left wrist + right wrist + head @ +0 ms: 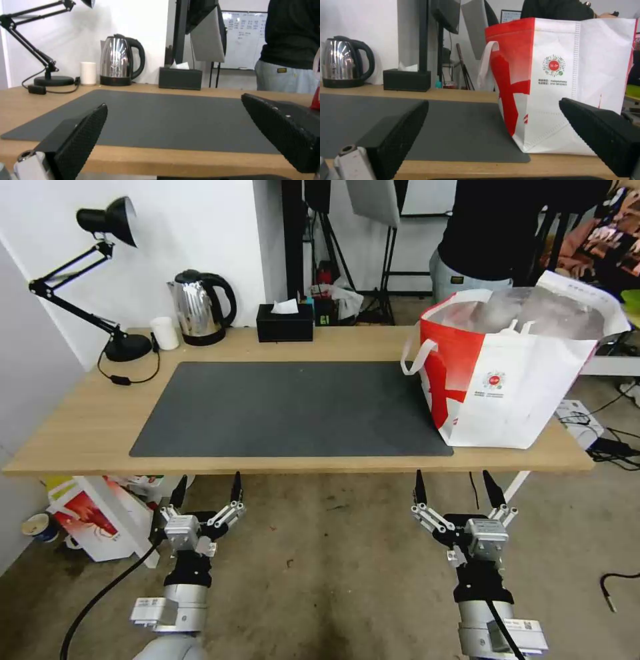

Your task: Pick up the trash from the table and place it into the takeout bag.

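Note:
The takeout bag stands upright and open on the right end of the table, its silver lining showing; in the right wrist view the takeout bag shows its round red logo. The trash is out of view. The dark grey mat is bare. My left gripper and right gripper hang open over the floor, just in front of and higher than the table's front edge. Through the left gripper I look across the mat; the right gripper faces the bag's lower corner.
Along the back edge stand a black desk lamp, a small white cup, a steel kettle and a black tissue box. A red-and-white carton sits on the floor under the left end. A person stands behind the bag.

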`<state>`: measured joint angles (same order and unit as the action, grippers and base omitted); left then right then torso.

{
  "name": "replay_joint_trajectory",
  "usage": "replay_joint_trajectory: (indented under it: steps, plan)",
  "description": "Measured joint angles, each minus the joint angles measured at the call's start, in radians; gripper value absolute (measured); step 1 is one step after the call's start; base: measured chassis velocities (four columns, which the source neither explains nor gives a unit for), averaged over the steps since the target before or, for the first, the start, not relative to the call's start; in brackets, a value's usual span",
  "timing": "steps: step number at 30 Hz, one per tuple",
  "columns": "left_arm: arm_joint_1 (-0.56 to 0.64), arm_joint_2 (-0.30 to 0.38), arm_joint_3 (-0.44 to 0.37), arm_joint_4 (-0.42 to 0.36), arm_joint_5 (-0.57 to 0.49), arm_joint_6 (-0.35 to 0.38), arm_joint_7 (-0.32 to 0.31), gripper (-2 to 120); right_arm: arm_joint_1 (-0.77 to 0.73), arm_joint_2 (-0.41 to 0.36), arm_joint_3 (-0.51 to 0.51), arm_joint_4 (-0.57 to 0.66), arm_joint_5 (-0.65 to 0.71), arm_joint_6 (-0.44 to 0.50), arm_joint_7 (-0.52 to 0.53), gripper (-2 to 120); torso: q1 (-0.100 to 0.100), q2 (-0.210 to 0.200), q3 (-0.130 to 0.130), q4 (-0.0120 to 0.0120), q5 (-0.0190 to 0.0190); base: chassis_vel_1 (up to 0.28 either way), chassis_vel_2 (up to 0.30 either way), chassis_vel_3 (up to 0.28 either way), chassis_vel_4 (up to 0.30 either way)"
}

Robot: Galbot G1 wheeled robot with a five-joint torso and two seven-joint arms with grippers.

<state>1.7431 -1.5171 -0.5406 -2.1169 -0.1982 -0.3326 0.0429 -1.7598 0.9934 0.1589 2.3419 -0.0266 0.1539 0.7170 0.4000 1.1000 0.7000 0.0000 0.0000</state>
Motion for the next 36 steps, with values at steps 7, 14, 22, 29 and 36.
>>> replay_joint_trajectory:
  steps: [7,14,22,29,36]
  plan:
    - [-0.005,0.013,-0.012,0.003,0.005,0.001,0.012,100,0.000,0.000,0.000,0.000,0.000,0.000,0.000,100,0.000,0.000,0.000,0.0000,-0.0001,0.000,0.000,0.000,0.000]
    - [-0.008,0.032,-0.026,0.019,0.034,0.004,0.019,100,0.000,0.000,0.000,0.000,0.000,0.000,0.000,100,0.000,0.000,0.000,0.0000,-0.0001,0.000,0.000,0.000,0.000]
    - [0.002,0.041,-0.037,0.029,0.051,0.003,0.011,100,0.000,0.000,0.000,0.000,0.000,0.000,0.000,100,0.000,0.000,0.000,0.0000,0.0000,0.000,0.000,0.000,0.000]
    - [0.002,0.041,-0.038,0.030,0.055,0.003,0.006,100,0.000,0.000,0.000,0.000,0.000,0.000,0.000,100,0.000,0.000,0.000,0.0000,-0.0001,0.000,0.000,0.000,0.000]
    - [0.002,0.041,-0.039,0.030,0.055,0.003,0.005,100,0.000,0.000,0.000,0.000,0.000,0.000,0.000,100,0.000,0.000,0.000,0.0000,-0.0001,0.000,0.000,0.000,0.000]
